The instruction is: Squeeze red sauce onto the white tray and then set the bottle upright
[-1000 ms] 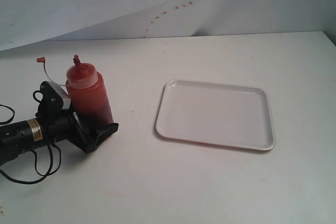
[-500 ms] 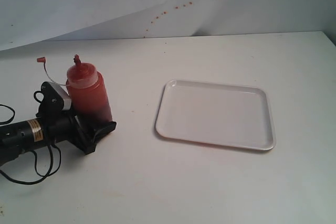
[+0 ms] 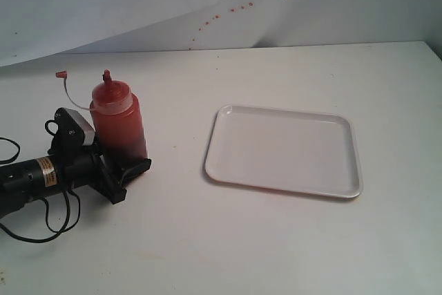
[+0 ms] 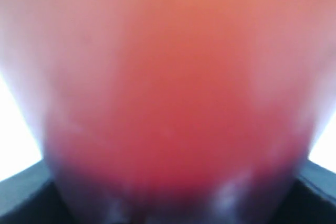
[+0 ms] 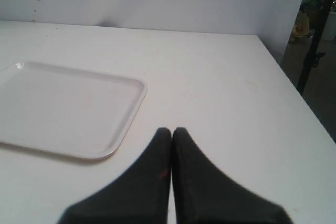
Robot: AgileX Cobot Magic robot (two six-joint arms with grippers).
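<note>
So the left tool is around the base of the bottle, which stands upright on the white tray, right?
Not quite. The bottle is upright with the left tool around its base, but it stands on the table, not on the white tray. The exterior view shows it to the left of the tray and apart from it.

- L arm (image 3: 31, 174) comes in low from the left edge, lying nearly flat just over the surface (image 3: 242, 240)
- L gripper (image 3: 128, 164) turned sideways, jaws clamped on the bottle (image 3: 119, 126) down low
- R gripper (image 5: 171, 129) fingers pressed tight together, nothing betw them, above the surface
</note>
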